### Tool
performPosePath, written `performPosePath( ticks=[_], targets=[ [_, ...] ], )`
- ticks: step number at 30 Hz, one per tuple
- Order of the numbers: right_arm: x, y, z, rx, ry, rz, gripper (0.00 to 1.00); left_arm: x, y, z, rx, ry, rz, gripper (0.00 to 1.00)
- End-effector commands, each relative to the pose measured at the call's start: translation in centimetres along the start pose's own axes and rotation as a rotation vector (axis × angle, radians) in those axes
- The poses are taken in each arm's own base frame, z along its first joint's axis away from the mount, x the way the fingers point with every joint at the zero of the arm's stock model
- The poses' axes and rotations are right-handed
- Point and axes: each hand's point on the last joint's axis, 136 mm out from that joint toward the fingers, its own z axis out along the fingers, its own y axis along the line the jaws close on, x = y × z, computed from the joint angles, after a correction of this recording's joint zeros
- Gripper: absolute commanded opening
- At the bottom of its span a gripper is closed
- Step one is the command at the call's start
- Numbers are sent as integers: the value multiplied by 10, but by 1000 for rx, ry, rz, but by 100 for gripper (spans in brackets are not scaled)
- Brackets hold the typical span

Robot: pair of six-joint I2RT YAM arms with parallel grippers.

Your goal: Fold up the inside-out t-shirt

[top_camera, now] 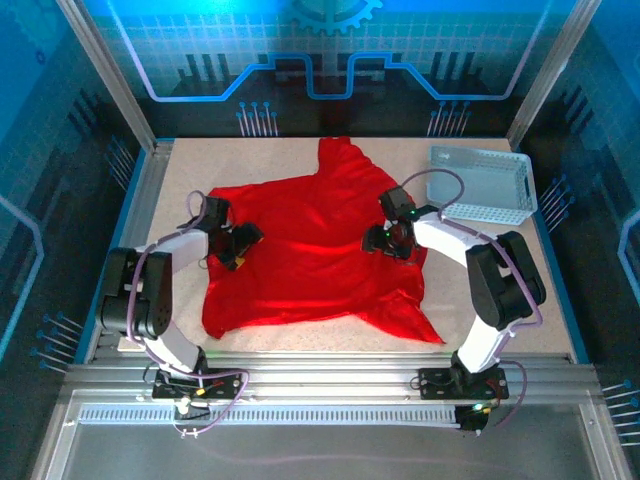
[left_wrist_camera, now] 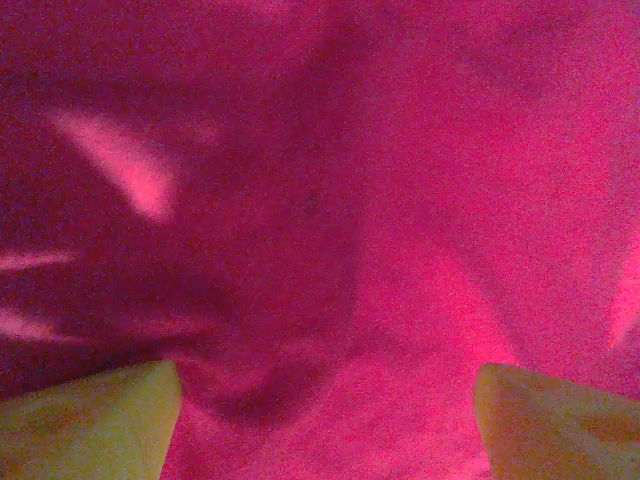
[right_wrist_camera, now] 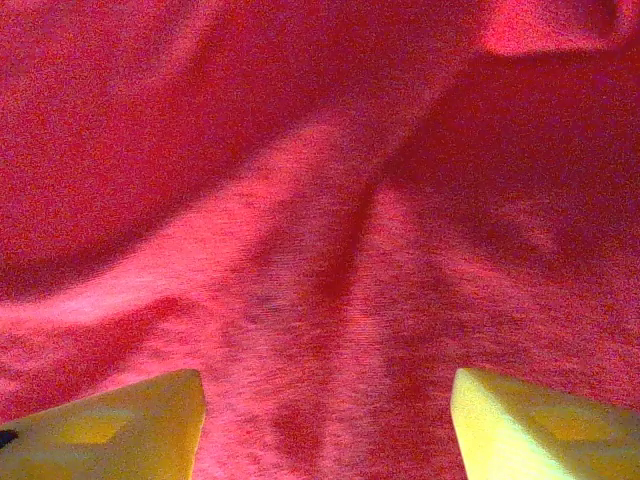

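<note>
Red cloth covers the middle of the table (top_camera: 250, 165) in the top view: the inside-out t-shirt (top_camera: 310, 260) lies spread but rumpled, one part bunched toward the far edge and a corner trailing out at the near right, well apart from the white mesh basket (top_camera: 480, 185) at the far right. No neat fold shows, so I judge the folding hardly begun, with all of the flattening and doubling over left to do. The left gripper (top_camera: 238, 247) sits at the shirt's left edge and the right gripper (top_camera: 388, 240) over its right side. In the left wrist view the yellow fingers (left_wrist_camera: 90, 425) stand wide apart above creased cloth, with nothing clamped between them. In the right wrist view its fingers (right_wrist_camera: 110, 425) are likewise spread wide over a ridge of fabric, holding nothing; whether the tips touch the cloth I cannot tell.
</note>
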Motion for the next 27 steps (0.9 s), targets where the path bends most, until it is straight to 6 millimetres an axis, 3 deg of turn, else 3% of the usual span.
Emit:
performPosePath(
  ticks=[1, 6, 8, 11, 14, 18, 21, 23, 27],
  targets=[
    [3, -37, 0, 78, -26, 136, 69, 6, 6, 19, -40, 24, 9, 78],
    [34, -78, -7, 154, -18, 244, 70, 24, 4, 32, -60, 71, 50, 79],
    [45, -86, -13, 164, -26, 263, 70, 28, 8, 26, -71, 61, 52, 79],
    [48, -86, -29, 168, -53, 249, 70, 13, 14, -1, -119, -55, 64, 81],
    [24, -64, -59, 149, -144, 152, 71, -17, 0, -32, -123, -182, 101, 83],
    [-40, -13, -84, 71, -255, -18, 74, -56, -41, -48, -84, -227, 152, 83],
    [-84, 18, -76, 34, -270, -111, 75, -77, -63, -40, -71, -219, 150, 83],
    [-110, 35, -56, 10, -244, -148, 75, -89, -71, -29, -58, -204, 126, 83],
    [-144, 62, -18, -19, -201, -177, 75, -105, -64, 0, -50, -159, 50, 83]
  ],
)
